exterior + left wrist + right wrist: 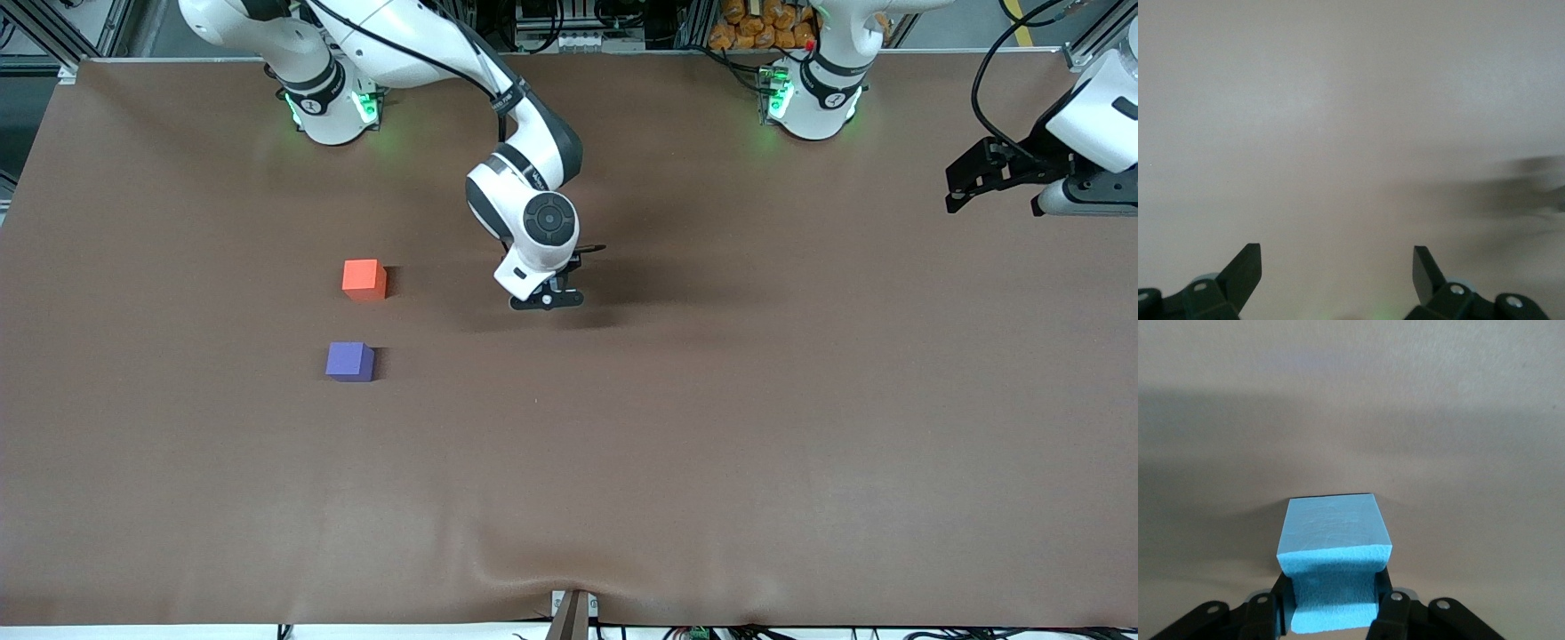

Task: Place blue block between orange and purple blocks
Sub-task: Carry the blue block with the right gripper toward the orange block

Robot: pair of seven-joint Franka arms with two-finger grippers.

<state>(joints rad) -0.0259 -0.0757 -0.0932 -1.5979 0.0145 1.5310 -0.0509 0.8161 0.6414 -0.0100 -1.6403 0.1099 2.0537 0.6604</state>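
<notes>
- Gripping the blue block point(1332, 547), my right tool point(547, 300) is sitting low at the middle of the counter point(711, 427), its fingers point(1388, 613) squeezing the foam cube's sides so they are denting inward.
- I am seeing the cube only in the right wrist view; in the front view the right arm's wrist is covering it.
- I am watching the orange block point(364, 278) resting on the counter toward the right arm's end, with the purple block point(349, 362) lying nearer to the front camera than it, a gap showing between the two.
- I am keeping the left arm waiting; its left tool point(996, 185) is hanging over the left arm's end of the counter, fingers point(1241, 272) standing wide apart and holding nothing.
</notes>
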